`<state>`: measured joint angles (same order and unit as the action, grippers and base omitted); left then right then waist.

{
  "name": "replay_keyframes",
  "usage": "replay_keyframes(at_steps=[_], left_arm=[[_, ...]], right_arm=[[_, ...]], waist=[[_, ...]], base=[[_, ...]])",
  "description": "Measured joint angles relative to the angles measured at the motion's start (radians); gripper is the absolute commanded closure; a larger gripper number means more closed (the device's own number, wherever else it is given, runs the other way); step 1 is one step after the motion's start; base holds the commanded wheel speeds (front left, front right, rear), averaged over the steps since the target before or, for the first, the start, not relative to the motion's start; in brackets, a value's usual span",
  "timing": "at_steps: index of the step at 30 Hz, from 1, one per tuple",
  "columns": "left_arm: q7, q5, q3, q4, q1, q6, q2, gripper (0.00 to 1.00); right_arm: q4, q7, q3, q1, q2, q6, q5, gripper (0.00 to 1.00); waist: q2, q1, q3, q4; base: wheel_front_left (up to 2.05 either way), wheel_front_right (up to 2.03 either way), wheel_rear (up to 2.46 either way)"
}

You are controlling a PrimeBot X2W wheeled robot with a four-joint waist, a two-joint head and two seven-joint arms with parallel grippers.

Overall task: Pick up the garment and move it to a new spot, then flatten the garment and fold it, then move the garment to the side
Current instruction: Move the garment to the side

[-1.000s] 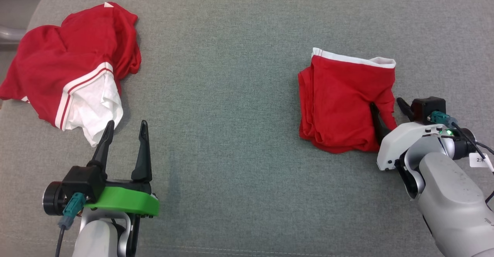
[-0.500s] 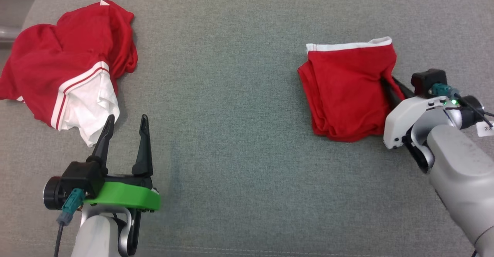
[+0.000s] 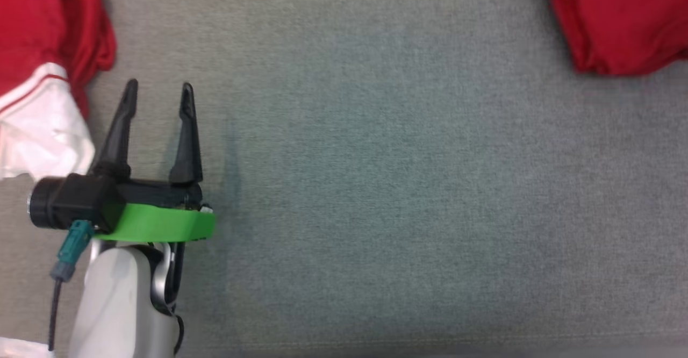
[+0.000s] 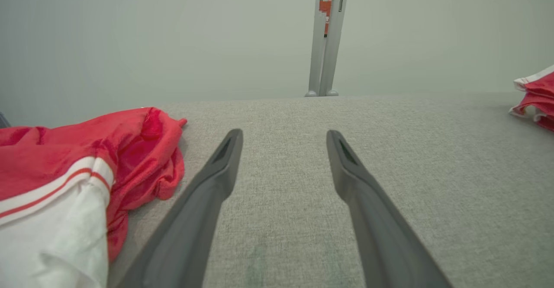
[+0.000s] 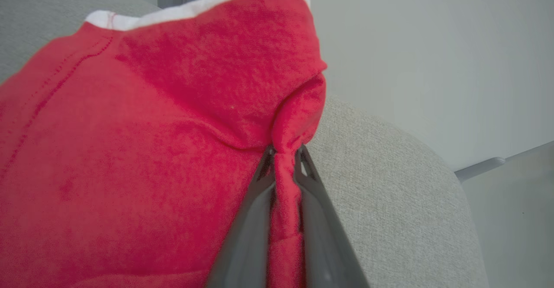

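You have the folded red garment near the right corner of the grey cushion, its edge pinched tight in your right gripper, while your left gripper hovers wide open and empty over the cushion's left side, beside a crumpled red-and-white shirt.

Garments: two. One crumpled red-and-white garment lies just left of the left gripper; one folded red garment lies well off to its right. Grippers: two, the left gripper and the right gripper, with two dark fingers each, four in all. Grey cushion under the left gripper: one. Grey metal stand beyond it: one.
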<state>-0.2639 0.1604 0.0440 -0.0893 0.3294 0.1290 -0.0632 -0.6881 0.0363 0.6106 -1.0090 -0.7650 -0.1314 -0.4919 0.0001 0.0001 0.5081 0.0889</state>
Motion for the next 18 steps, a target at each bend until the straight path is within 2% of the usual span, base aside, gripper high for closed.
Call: replay_keyframes(at_steps=[3, 8, 12, 18], left_arm=[[0.000, -0.025, 0.008, 0.047, 0.029, 0.000, -0.022, 0.00], [0.000, -0.035, 0.015, 0.089, 0.047, 0.000, -0.046, 0.00], [0.000, -0.040, 0.020, 0.107, 0.050, 0.000, -0.053, 0.00], [-0.001, -0.040, 0.015, 0.143, 0.049, 0.000, -0.060, 0.00]], right_arm=[[0.041, -0.019, -0.005, -0.046, -0.094, 0.000, -0.030, 1.00], [0.064, -0.037, -0.014, -0.087, -0.187, 0.000, -0.061, 1.00], [0.062, -0.044, -0.024, -0.117, -0.217, 0.000, -0.080, 1.00], [0.009, -0.048, -0.026, -0.175, -0.191, 0.000, -0.085, 1.00]], waist=[[0.0000, 0.0000, 0.071, -0.040], [0.0000, 0.0001, 0.145, -0.098], [0.0000, 0.0001, 0.183, -0.139], [0.0000, 0.0000, 0.223, -0.169]], base=[[0.00, 0.00, 0.00], [0.00, 0.00, 0.00], [0.00, 0.00, 0.00], [0.00, 0.00, 0.00]])
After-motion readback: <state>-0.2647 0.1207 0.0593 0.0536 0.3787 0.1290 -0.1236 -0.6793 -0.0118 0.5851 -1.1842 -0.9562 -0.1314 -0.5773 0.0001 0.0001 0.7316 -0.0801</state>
